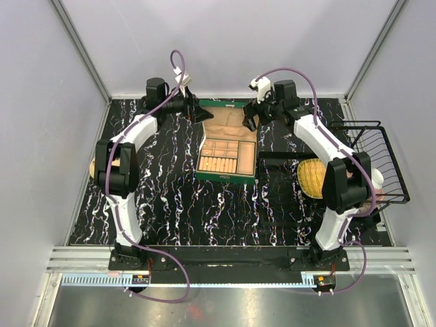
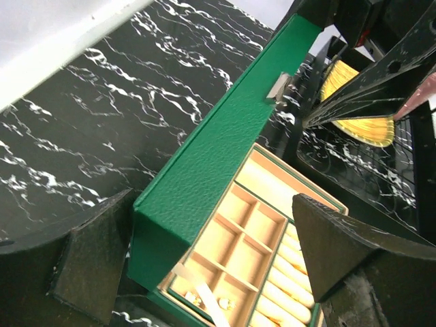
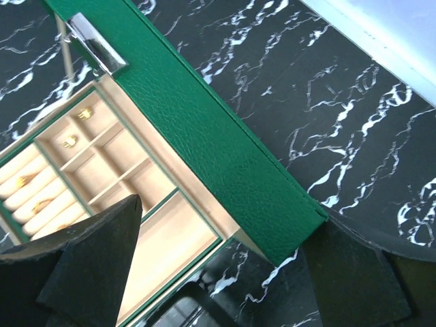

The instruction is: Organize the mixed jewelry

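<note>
1. Along its far edge, the black marbled table (image 1: 170, 204) carries the green box (image 1: 223, 179) at its middle. Off to the right, a yellow woven mat (image 1: 312, 178) lies beside a wire basket (image 1: 381, 160), both well apart from the box.
2. The mixed jewelry sits inside the box's tan tray. In the right wrist view, gold rings (image 3: 70, 143) lie in the small square compartments and more perch on the ring rolls (image 3: 48, 204). The left wrist view shows a pale strap joining the lid to the box, in front of a corner compartment. Pieces this small could not be made out from above.
3. Beyond the tray, the lid (image 1: 228, 122) stands open, tipped away from the arms, with its metal clasp (image 3: 95, 44) on the free edge.
4. Farthest out, the left gripper (image 1: 196, 109) hangs at the lid's left corner and the right gripper (image 1: 248, 119) at its right corner. Each has its jaws wide apart, straddling the lid's edge and clamped on nothing.
5. The sorting looks finished, so the step in hand is likely closing the lid. To do it well, both grippers should bring the edge over at an even pace so the hinge does not twist. Their fingers should stay clear of the tray, and the lid should be eased down so the rings do not jump and the box does not slide.
</note>
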You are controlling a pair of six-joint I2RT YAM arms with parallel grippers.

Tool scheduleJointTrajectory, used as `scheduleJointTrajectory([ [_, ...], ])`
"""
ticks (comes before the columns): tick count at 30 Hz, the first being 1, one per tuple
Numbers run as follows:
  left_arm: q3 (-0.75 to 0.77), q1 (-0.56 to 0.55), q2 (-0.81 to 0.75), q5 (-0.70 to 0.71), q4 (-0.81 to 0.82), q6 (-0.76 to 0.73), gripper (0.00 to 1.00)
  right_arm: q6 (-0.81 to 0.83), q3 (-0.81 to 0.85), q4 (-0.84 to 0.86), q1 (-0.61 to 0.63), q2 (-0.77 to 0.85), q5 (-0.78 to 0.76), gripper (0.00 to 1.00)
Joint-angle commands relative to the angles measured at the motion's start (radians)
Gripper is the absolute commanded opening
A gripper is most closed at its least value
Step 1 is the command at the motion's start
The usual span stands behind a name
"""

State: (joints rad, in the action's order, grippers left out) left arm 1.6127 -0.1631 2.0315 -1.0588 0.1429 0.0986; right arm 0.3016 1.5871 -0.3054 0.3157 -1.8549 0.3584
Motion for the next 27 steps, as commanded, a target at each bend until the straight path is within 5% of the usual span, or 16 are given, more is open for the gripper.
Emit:
scheduleJointTrajectory([
  [1,-0.117,-0.007,-0.148,-0.056,0.055,-0.014,0.99,-0.022,-0.062,0.037,0.011,0.141,0.109,0.98],
  [15,-0.414,-0.019,-0.478,0.051,-0.118,-0.169,0.99,-0.081,-0.294,-0.012,0.014,0.459,0.108,1.0],
  [27,-0.406,-0.279,-0.456,0.545,-0.379,-0.451,0.99,-0.093,-0.406,0.0,0.013,0.514,0.039,1.0],
])
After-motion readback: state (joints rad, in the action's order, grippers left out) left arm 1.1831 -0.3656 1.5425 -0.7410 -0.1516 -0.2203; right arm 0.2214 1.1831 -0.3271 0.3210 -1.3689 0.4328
